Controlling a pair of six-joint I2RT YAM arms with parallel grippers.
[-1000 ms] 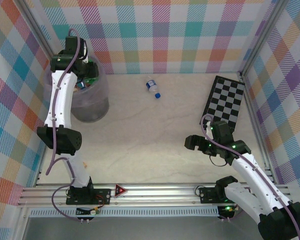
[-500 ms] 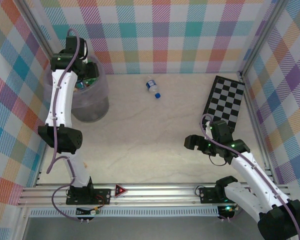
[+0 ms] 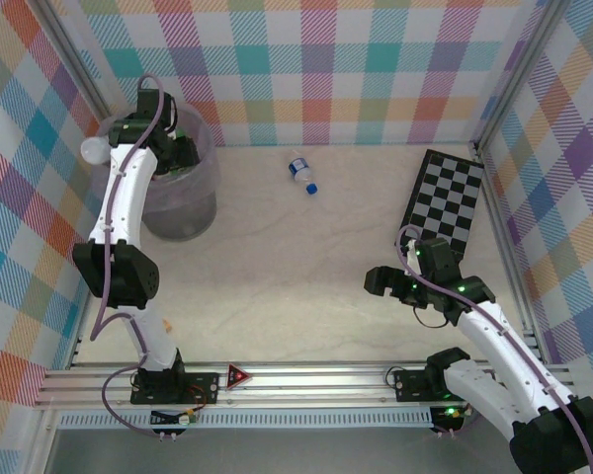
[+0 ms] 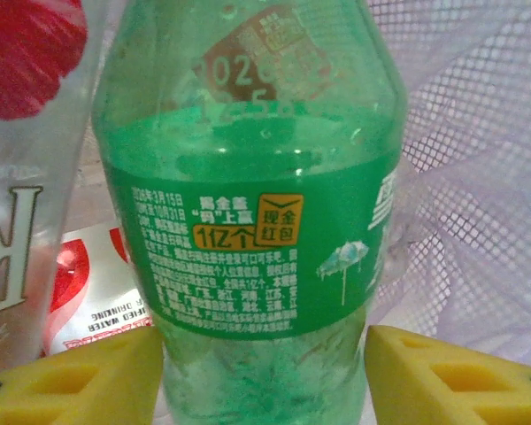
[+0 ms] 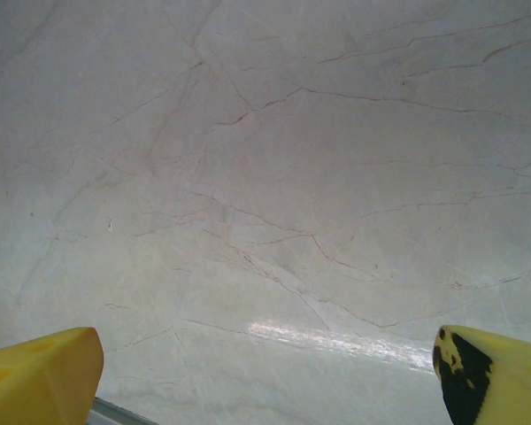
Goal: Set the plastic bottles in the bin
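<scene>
Left wrist view puts the left tool (image 4: 264,382) down inside the bin (image 4: 478,133), its yellow fingers (image 4: 88,376) flanking the base of the green bottle (image 4: 248,239) so closely that I cannot tell whether they pinch it or are already free of it. The bottle stands upright among others, with a red-and-white labelled bottle (image 4: 93,292) just beside it and the thin liner and mesh wall behind. The step in hand looks like the drop. It should go well if the fingers part clear of both sides before the arm lifts, and if the lift goes straight up so that neither bottle nor liner is dragged out. From above, one clear bottle (image 3: 300,174) lies on the surface (image 3: 306,286), well apart from the bin, and the right tool (image 5: 265,372) hangs spread wide over bare surface
</scene>
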